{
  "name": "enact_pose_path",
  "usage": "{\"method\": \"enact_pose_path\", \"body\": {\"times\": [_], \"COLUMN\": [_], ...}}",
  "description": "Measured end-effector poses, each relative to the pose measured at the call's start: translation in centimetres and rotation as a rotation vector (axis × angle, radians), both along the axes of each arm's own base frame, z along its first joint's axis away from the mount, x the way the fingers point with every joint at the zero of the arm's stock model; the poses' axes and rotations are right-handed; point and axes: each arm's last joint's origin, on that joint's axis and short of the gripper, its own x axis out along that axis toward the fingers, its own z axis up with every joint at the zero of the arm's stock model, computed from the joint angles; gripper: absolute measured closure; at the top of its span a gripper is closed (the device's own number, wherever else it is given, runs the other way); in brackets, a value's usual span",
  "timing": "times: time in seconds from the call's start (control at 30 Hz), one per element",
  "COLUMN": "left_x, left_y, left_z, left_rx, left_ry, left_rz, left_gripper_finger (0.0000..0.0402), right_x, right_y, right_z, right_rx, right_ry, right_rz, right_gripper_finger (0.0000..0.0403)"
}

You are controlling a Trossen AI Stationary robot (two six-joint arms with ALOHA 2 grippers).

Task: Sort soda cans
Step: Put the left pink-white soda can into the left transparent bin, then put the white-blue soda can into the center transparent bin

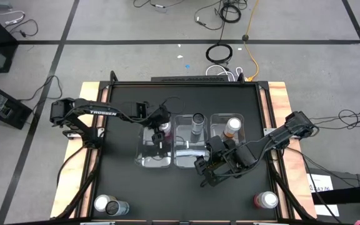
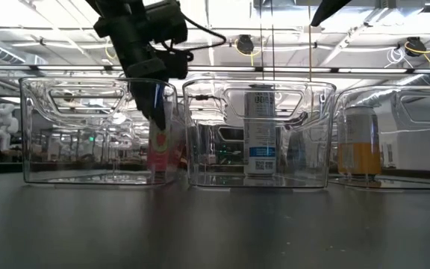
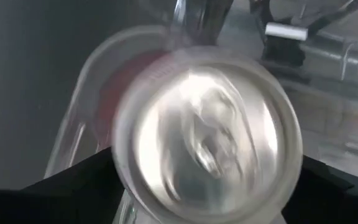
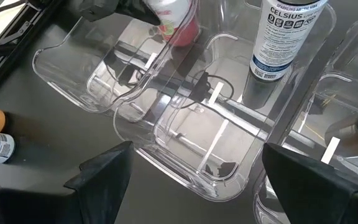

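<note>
Three clear plastic bins sit side by side at the middle of the black table (image 1: 124,187). The left gripper (image 1: 162,128) reaches into the left bin (image 1: 153,161) and opens around a pink can (image 2: 164,152) just below its rim; from the left wrist the can's silver top (image 3: 209,134) fills the view, and the dark fingers (image 3: 73,190) are cut off at the frame edge. Whether the can's base touches the bin floor cannot be told through the gripper and the bin's clear walls.

The middle bin (image 1: 186,159) holds an upright black-topped Celsius can (image 2: 260,129) toward 12 o'clock; the right bin (image 1: 242,119) holds an orange can (image 2: 359,141), its top cropped in the right wrist view.

The right gripper (image 1: 206,169) hovers at the 6 o'clock end of the middle bin with fingers (image 4: 104,171) spread wide, holding nothing.

Toward 7 o'clock on the table lie two more cans (image 1: 111,205); their colours are hard to make out. A red can (image 1: 264,200) stands toward 5 o'clock.
</note>
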Motion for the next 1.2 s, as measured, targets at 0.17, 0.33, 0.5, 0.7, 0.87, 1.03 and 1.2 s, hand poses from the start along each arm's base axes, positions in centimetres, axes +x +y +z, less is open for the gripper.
{"method": "enact_pose_path", "body": {"times": [0.17,0.33,0.5,0.7,0.87,1.03,1.2], "left_x": [-0.1,-0.3,-0.8,-2.4,-5.1,-8.4,-11.5], "left_y": [0.0,-0.1,-0.1,-0.3,-1.2,-2.4,-4.3], "left_z": [-0.1,0.0,1.7,4.4,6.4,8.5,10.7], "left_rx": [-0.003,-0.008,-0.008,-0.011,-0.061,-0.111,-0.180], "left_ry": [0.013,0.036,0.058,0.063,0.081,0.074,-0.017], "left_rz": [-0.001,0.000,0.001,0.060,0.157,0.298,0.424], "left_gripper_finger": [0.0008,0.0007,0.0008,0.0008,0.0008,0.0008,0.0008], "right_x": [0.0,0.1,0.1,0.1,0.1,0.2,0.2], "right_y": [0.0,0.1,0.1,0.1,0.1,0.1,0.1], "right_z": [0.0,0.0,0.0,0.0,0.0,0.1,0.1], "right_rx": [0.000,-0.005,-0.011,-0.023,-0.031,-0.032,-0.036], "right_ry": [0.000,-0.001,0.008,0.014,0.017,0.014,0.016], "right_rz": [0.000,0.018,0.033,0.054,0.071,0.076,0.082], "right_gripper_finger": [0.0055,0.0055,0.0055,0.0055,0.0055,0.0055,0.0055]}}
